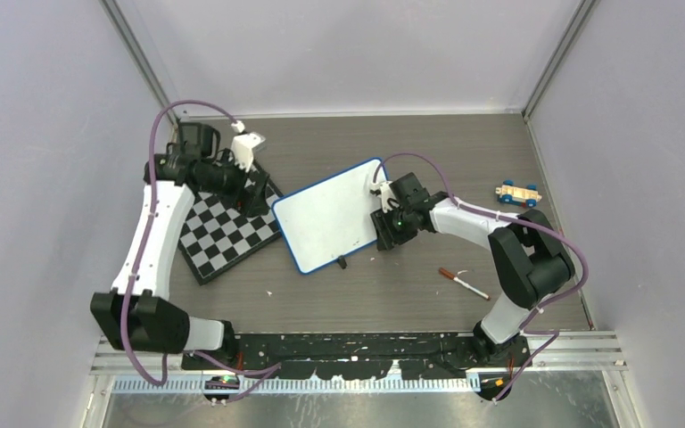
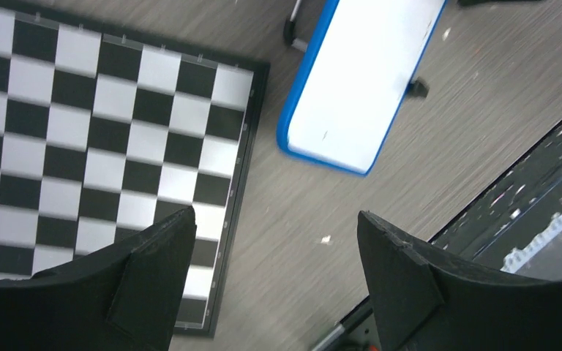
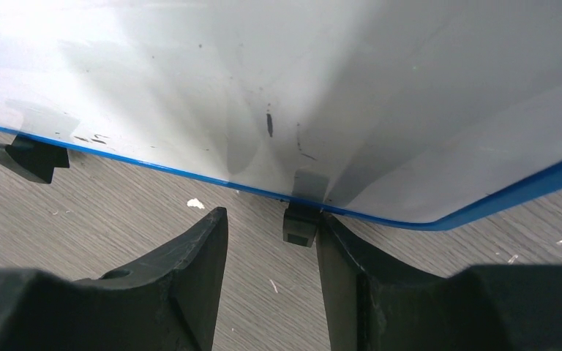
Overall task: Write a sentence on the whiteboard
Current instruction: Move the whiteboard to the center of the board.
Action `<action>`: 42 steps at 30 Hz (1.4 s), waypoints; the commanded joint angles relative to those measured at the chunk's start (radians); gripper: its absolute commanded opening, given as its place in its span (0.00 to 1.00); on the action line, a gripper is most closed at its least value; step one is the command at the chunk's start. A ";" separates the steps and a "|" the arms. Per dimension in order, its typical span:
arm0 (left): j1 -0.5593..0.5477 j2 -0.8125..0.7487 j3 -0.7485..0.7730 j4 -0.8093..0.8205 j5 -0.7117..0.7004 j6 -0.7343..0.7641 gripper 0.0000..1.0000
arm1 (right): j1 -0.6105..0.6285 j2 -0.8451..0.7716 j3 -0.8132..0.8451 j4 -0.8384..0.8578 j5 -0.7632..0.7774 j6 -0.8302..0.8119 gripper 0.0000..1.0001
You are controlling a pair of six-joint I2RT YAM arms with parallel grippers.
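Steadying the small rectangular whiteboard with a blue rounded-corner frame (image 1: 330, 218) looks to be the step in hand. It lies skewed in the middle of the grey wood-grain surface (image 1: 392, 303), just beside the black-and-white checkered chessboard (image 1: 227, 234), and its face shows only faint smudges, no writing. The right fingers (image 3: 190, 285) are spread apart, holding nothing, low at its near-right edge with one small black clip foot (image 3: 300, 225) between them. Closing gently and keeping the board flat would likely serve best, since a hard nudge could slide it. The left fingers (image 2: 154, 278) hang released above the chessboard's edge, grasping nothing. Counted: one surface, one whiteboard, one chessboard, two pairs of fingers, one pale toy car with blue wheels (image 1: 518, 193), one slim white marker with a dark red cap (image 1: 464, 284) lying untouched, and two clip feet in the right wrist view.
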 commanded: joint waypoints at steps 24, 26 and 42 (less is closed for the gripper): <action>-0.170 -0.061 -0.478 0.581 -0.123 -0.003 0.64 | 0.021 0.044 0.047 0.009 -0.013 -0.002 0.50; -0.174 -0.057 -0.476 0.586 -0.125 -0.008 0.64 | 0.023 0.042 0.047 0.010 -0.016 -0.002 0.50; -0.174 -0.190 -0.288 0.129 -0.114 0.053 1.00 | -0.025 -0.230 0.138 -0.355 -0.041 -0.189 0.82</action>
